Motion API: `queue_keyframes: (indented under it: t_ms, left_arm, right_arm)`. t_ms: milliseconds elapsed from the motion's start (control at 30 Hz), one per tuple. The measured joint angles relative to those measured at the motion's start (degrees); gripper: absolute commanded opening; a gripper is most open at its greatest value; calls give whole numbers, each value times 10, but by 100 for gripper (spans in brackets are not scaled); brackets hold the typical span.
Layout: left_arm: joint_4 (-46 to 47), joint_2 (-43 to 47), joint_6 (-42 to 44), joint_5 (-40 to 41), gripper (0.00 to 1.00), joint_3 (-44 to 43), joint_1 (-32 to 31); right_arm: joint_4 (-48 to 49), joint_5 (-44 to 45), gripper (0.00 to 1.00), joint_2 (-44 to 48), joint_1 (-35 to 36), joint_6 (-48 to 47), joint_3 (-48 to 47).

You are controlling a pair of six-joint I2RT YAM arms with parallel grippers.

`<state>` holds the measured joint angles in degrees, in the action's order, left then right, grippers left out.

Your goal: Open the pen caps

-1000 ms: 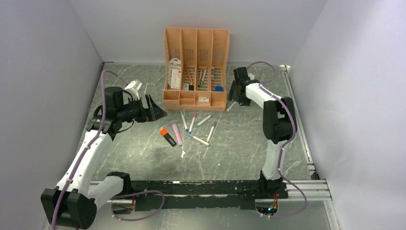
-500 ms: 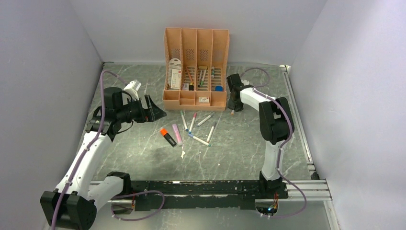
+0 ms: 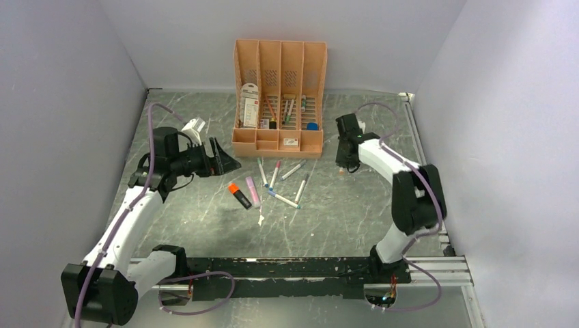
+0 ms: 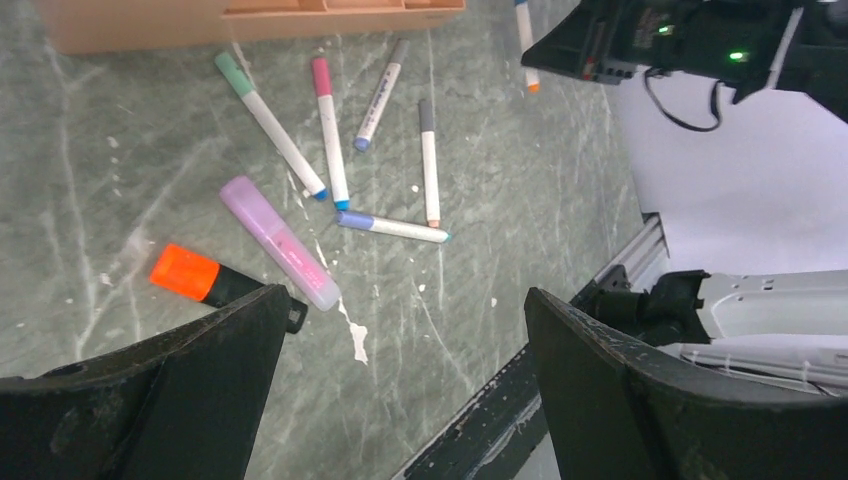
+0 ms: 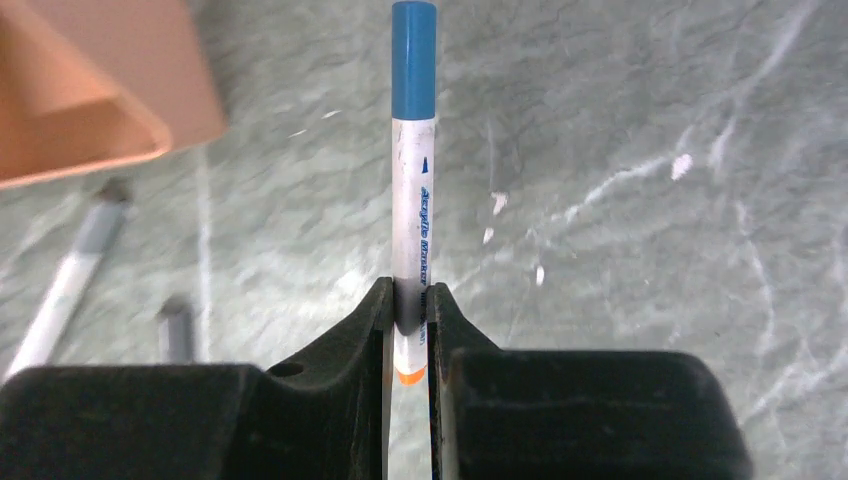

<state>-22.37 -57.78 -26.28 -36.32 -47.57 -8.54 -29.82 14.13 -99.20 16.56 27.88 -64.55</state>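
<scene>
My right gripper point(image 5: 408, 300) is shut on the lower barrel of a slim white marker point(image 5: 413, 200). The marker's blue cap point(image 5: 414, 55) points away from the jaws and its orange tail end shows between them. In the top view this gripper point(image 3: 347, 162) hangs just right of the organizer's front corner. Several more capped markers point(image 4: 329, 130) lie scattered on the table, with a lilac highlighter point(image 4: 278, 243) and a black highlighter with an orange cap point(image 4: 185, 272) beside them. My left gripper point(image 4: 407, 295) is open, above and left of that cluster, holding nothing.
A peach desk organizer point(image 3: 280, 96) with its own pens stands at the back centre. Grey walls close in the left, back and right sides. A metal rail point(image 3: 427, 178) runs along the right edge of the marble-patterned table point(image 3: 328, 219).
The right gripper closed on the blue-capped marker beside the organizer and carried it a little right and toward the near side. The left arm barely shifted and stayed open.
</scene>
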Motion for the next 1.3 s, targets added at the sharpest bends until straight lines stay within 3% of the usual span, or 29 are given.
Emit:
queue_keyframes:
  t_ms: [233,533,800,1300]
  left_arm:
    - [91,-2,-74,-55,99,69,-2]
    - [238,28,-202,-96,99,148,-13]
    - [288,36,-229,-99,99,163,-33]
    - [303,38,-243,-76,96,194,-66]
  right_arm:
    - [-22,-89,0,177,0,-52,9]
    - [-10,-351,0,315,26,-57,93]
    - [60,-444,0,322,165,17,144]
    - [141,-416,0,237,314,80,106]
